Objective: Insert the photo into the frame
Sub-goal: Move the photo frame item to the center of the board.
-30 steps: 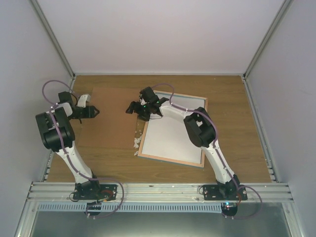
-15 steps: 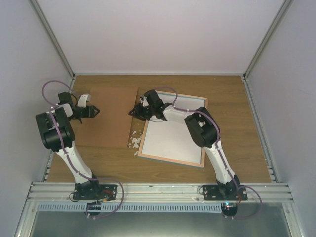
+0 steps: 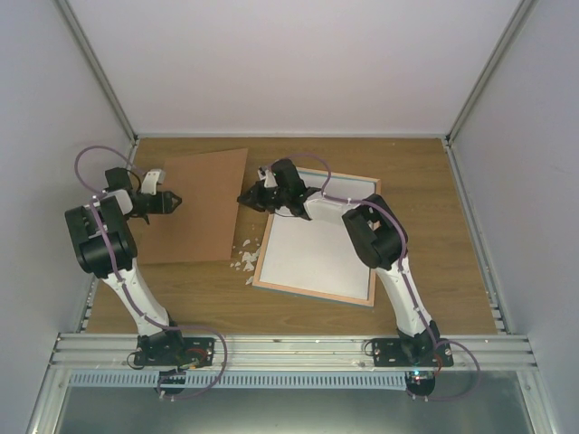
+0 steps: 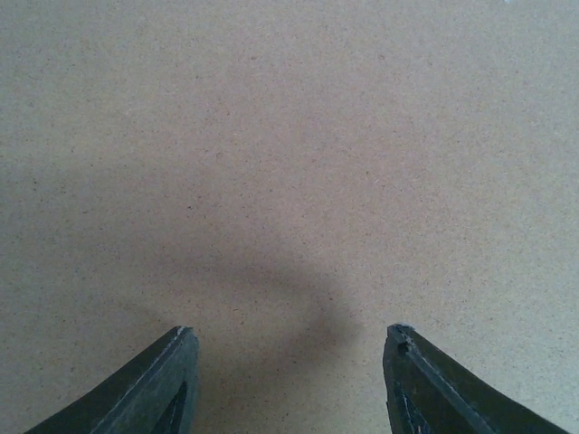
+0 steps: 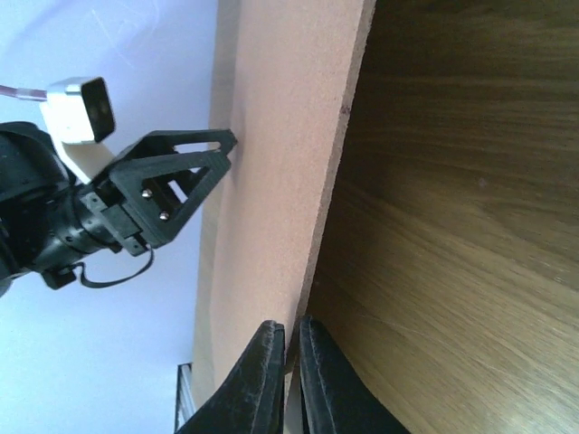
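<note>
The right hand (image 5: 289,333) is clamped on the fibreboard backing panel (image 3: 194,203) at its edge, tipping it up, apparently to keep the frame (image 3: 308,294) accessible, while the left hand (image 4: 289,344) hangs parted and empty over its face.

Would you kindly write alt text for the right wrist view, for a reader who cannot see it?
The right tool pinches the edge of a brown fibreboard panel, tilted up from the wooden table. The left tool points at the panel's broad face.

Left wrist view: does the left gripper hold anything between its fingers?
No, the left gripper stands open, and the gap between its fingers shows only the flat brown board beyond.
</note>
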Controlling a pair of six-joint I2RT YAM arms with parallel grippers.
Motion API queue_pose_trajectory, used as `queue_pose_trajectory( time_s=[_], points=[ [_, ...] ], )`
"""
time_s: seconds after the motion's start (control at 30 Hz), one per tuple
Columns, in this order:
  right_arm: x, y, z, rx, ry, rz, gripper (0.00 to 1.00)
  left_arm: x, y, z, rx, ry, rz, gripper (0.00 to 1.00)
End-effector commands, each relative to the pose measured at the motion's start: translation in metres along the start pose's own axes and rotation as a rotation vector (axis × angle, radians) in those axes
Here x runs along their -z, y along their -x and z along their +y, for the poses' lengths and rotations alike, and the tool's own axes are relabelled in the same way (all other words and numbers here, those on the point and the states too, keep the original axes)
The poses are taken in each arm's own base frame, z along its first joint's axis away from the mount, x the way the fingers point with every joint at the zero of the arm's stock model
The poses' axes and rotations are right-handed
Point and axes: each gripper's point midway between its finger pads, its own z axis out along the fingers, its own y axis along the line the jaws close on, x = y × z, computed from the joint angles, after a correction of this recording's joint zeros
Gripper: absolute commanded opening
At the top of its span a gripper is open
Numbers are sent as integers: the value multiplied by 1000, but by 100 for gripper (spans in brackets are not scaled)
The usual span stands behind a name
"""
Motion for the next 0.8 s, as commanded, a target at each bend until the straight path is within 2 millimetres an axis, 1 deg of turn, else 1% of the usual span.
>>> queue_pose_trajectory(
  time_s=[0.0, 0.03, 0.07, 0.1, 0.13, 0.2, 0.27, 0.37, 0.47, 0.57, 0.67, 0.77],
  points=[
    [7, 10, 62, 98, 192, -21, 10, -17, -43, -14, 91, -58, 130, 58],
    [6, 10, 60, 90, 191, -17, 11, -17, -44, -14, 90, -60, 131, 57],
    [5, 10, 60, 88, 191, -13, 10, -17, -45, -15, 90, -61, 134, 57],
    [5, 10, 59, 86, 188, -14, 3, -17, -44, -15, 89, -63, 133, 57],
    [5, 12, 57, 82, 175, -18, 1, -17, -44, -16, 88, -62, 133, 57],
    [6, 15, 49, 64, 147, -24, 1, -15, -41, -16, 84, -65, 129, 59],
    [9, 17, 39, 37, 128, -24, 1, -9, -32, -19, 73, -72, 113, 63],
    [15, 20, 27, 16, 108, -36, 0, 7, -12, -17, 66, -66, 68, 70],
    [18, 19, 23, 12, 98, -38, 1, 28, 14, -7, 54, -33, 15, 78],
    [21, 19, 23, 16, 98, -42, 1, 49, 31, 13, 59, 15, -29, 82],
    [25, 20, 24, 23, 99, -45, 1, 59, 33, 35, 83, 51, -36, 83],
    [34, 22, 29, 34, 106, -55, 0, 59, 25, 49, 101, 68, -25, 83]
  ],
)
